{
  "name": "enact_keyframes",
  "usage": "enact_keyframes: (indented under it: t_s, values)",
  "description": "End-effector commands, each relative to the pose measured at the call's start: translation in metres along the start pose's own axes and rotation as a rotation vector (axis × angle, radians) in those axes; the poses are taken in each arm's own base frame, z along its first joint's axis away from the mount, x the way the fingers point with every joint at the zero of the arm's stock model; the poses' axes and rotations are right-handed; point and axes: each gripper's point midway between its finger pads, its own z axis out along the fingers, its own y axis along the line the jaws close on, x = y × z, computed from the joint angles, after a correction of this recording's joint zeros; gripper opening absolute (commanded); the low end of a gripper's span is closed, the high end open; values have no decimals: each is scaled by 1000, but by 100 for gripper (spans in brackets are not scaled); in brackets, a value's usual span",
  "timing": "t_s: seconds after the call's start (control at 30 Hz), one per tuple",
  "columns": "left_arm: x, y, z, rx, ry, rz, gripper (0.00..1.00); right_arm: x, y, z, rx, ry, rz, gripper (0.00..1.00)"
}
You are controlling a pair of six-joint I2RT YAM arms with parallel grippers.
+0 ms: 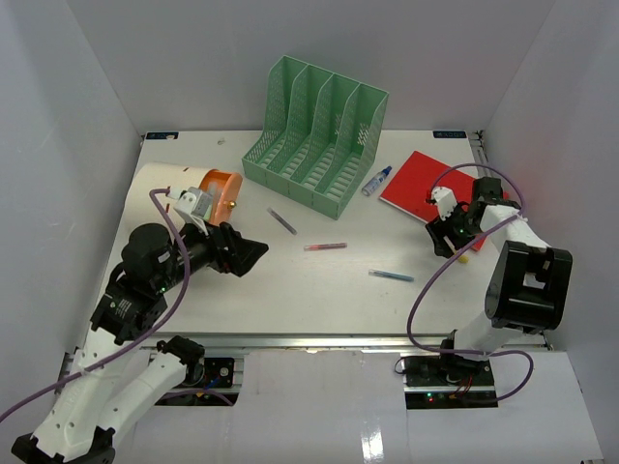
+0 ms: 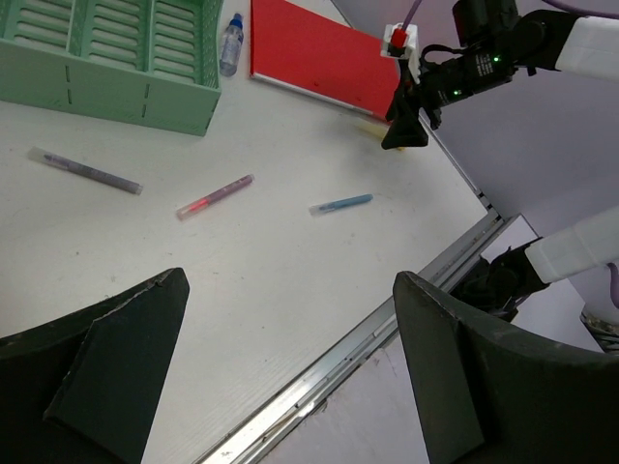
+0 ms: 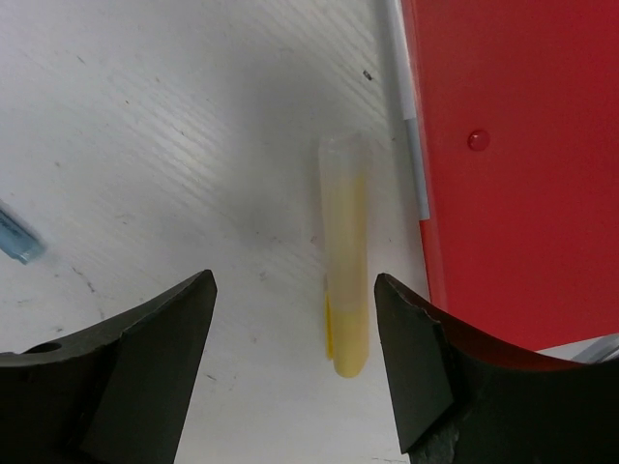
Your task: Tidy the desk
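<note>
The white desk (image 1: 290,295) has a silver rail (image 1: 309,340) along its front. On it lie a purple pen (image 1: 281,221), a red pen (image 1: 325,246), a blue pen (image 1: 391,276) and a yellow highlighter (image 3: 345,261). My right gripper (image 3: 295,285) is open just above the highlighter, which lies between the jaws, nearer the right finger, beside a red notebook (image 3: 513,155). My left gripper (image 1: 253,253) is open and empty, held above the desk's left middle. In the left wrist view my left gripper (image 2: 290,280) faces the three pens and the rail.
A green file organizer (image 1: 314,135) stands at the back centre. A small bottle (image 1: 377,181) lies between it and the red notebook (image 1: 430,184). A beige cylindrical container with an orange end lies at the left. A grey-white strip runs along the notebook's edge.
</note>
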Motion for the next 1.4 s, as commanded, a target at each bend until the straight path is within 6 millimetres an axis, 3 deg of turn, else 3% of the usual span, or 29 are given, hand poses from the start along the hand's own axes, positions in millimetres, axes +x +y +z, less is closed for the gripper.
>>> enact_keyframes:
  t_s: [0.0,0.27,0.6,0.73,0.87,1.03,1.07,1.2,1.33,1.37]
  values:
    - [6,-2,-6,15,-4,-5,98,10,-17,7,45,87,-103,71]
    - [11,0,-9,1,-2,-22,98,8,-27,23,70,82,-127,66]
    - [11,-4,-15,5,-10,-67,98,3,-24,33,36,64,-150,45]
    - [7,-10,-19,22,-19,-87,98,4,-21,32,25,68,-160,28]
    - [1,-18,-27,45,-37,-109,98,6,-10,31,-6,67,-173,9]
    - [-7,-27,-37,64,-63,-135,98,-11,12,12,-42,12,-213,8]
    - [-8,-28,-38,67,-67,-139,98,-18,19,8,-45,-4,-233,8]
    - [-18,-34,-44,76,-98,-153,98,-85,62,-23,-72,-160,-384,8]
    - [-38,-46,-51,104,-151,-180,98,-176,120,-49,-174,-350,-485,8]
    - [-44,-49,-53,115,-166,-190,98,-198,145,-50,-230,-382,-534,8]
